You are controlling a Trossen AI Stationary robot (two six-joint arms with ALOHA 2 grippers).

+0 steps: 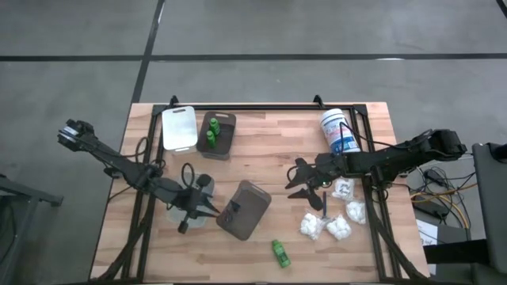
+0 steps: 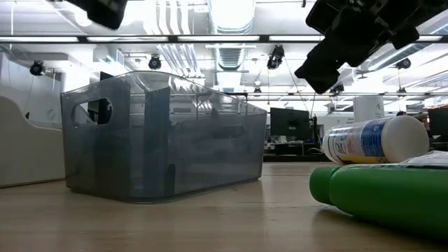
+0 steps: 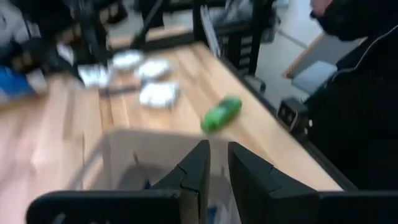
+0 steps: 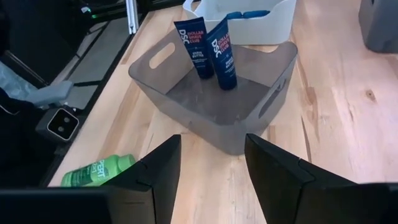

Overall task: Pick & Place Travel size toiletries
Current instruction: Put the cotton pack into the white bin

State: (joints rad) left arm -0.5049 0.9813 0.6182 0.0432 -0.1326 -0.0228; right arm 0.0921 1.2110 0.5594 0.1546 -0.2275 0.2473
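Toiletries lie scattered over the wooden table (image 1: 261, 150), and we see several kinds. One bright green bottle (image 1: 280, 253) lies on its side alone near the front edge, its long axis slanting from upper left to lower right in the high view; in the low view it fills the right foreground as a fat green cylinder (image 2: 381, 196) with its rounded end pointing left. Two more green bottles (image 1: 211, 132) stand in the grey tray at the back (image 1: 219, 134), beside a white tray (image 1: 180, 128). We count four lumpy white packets (image 1: 336, 228) clustered at the right, with no clear direction to them, and a slim dark stick (image 1: 325, 203) among them lying nearly front to back. The right wrist view shows two dark blue tubes (image 4: 214, 51) leaning upright inside the grey bin (image 4: 214, 99) at the table's middle, caps down, with white lettering.

Our right gripper (image 1: 301, 184) hovers just left of the packets with its fingers partly open and nothing between them. Our left gripper (image 1: 210, 212) sits at the grey bin's left side; its fingers (image 3: 198, 174) stand slightly apart, and we see nothing held between them. A white tub with a blue label (image 1: 339, 133) lies on its side behind the right arm.
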